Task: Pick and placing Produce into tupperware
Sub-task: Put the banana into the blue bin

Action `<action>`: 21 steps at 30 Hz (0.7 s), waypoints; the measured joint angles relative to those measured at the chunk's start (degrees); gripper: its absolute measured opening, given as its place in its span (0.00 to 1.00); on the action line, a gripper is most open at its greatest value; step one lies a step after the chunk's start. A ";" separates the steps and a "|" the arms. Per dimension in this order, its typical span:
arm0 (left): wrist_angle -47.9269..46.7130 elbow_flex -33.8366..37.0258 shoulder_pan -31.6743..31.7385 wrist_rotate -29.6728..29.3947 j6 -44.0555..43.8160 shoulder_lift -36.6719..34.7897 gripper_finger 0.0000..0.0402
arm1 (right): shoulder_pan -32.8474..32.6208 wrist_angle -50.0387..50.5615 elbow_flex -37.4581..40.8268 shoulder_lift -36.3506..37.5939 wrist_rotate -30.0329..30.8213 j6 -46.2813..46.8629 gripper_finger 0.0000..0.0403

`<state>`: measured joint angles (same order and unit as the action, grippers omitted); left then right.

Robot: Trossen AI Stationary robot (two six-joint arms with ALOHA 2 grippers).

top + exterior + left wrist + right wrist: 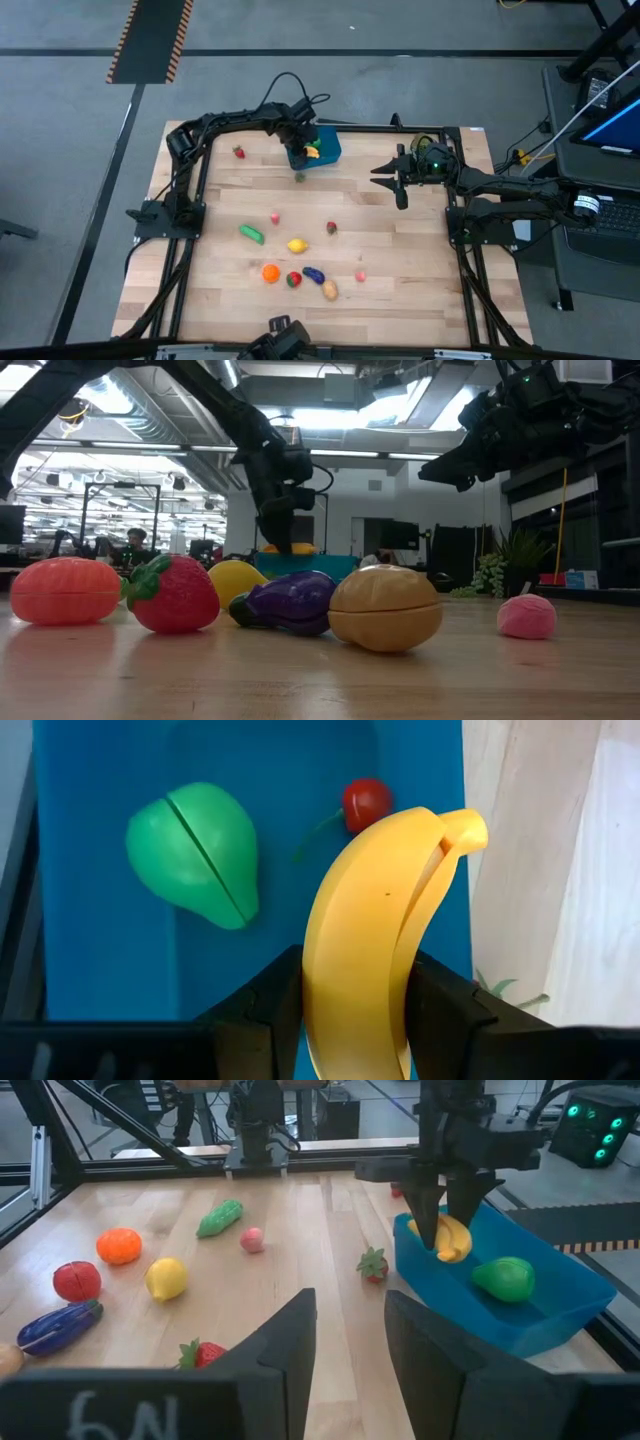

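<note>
Two fingers of left gripper (pixel 355 1010) clamp banana (pixel 375 930) over tupperware (pixel 110 960); right gripper (pixel 350 1350) narrowly parted, empty.

Left tool (pixel 445 1230) pointing down, fingers clamped on load. Right tool (pixel 400 180) raised, idle, fingers parted.

Pale planked wood forms the table (pixel 400 270), its grain visible under a soft sheen. The blue tupperware (pixel 560 1295) is smooth plastic. Glossy moulded plastic makes up the banana (pixel 375 930), the green pear (pixel 190 855), the strawberry (pixel 178 595), eggplant (pixel 290 602) and potato (pixel 385 608). The left gripper (pixel 350 1010) has matt black fingers.
</note>
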<state>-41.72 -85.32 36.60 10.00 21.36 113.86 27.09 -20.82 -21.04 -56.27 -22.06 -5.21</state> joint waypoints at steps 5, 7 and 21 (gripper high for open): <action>0.18 0.00 0.02 0.02 -0.02 0.00 0.32 | -0.02 0.00 0.00 0.00 0.00 0.00 0.31; 0.19 0.00 0.02 0.02 -0.04 0.00 0.32 | -0.01 0.00 0.00 0.00 0.00 0.00 0.31; -1.41 0.00 -0.02 0.02 -0.13 -0.02 0.44 | -0.01 0.02 0.00 0.00 0.00 0.00 0.31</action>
<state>-43.13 -85.32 36.58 10.02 21.23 113.84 27.08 -20.80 -21.04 -56.27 -22.06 -5.21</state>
